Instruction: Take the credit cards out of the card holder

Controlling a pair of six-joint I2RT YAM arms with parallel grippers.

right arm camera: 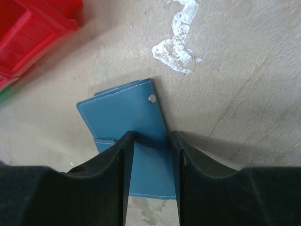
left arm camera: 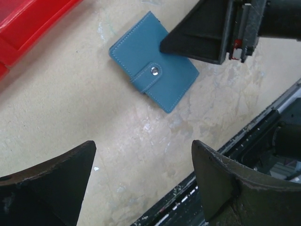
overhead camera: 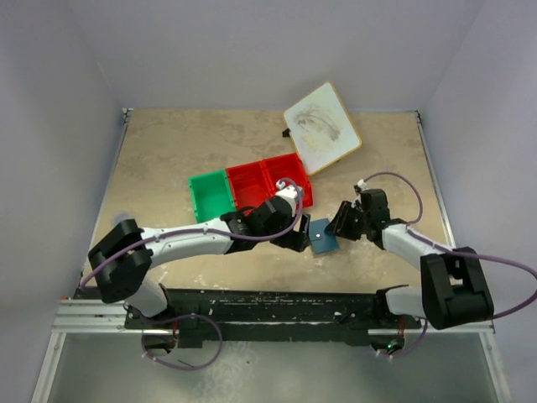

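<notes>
Between pale walls [overhead camera: 252,50], table [overhead camera: 159,168] with wallet [overhead camera: 323,238]

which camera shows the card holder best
Left wrist view: the card holder lies closed and nearly whole, snap tab showing. In the right wrist view the right gripper covers its near part; the top view shows it small.

Table [overhead camera: 168,151]: beige, mottled, scuffed surface. A green bin [overhead camera: 211,195], a middle red bin [overhead camera: 249,185] and an end red bin [overhead camera: 288,175] stand side by side in a touching row. A white wood-rimmed board [overhead camera: 322,128] bearing a pencil sketch lies askew just behind the end red bin. A white smear [right arm camera: 178,40] marks the table.
</notes>
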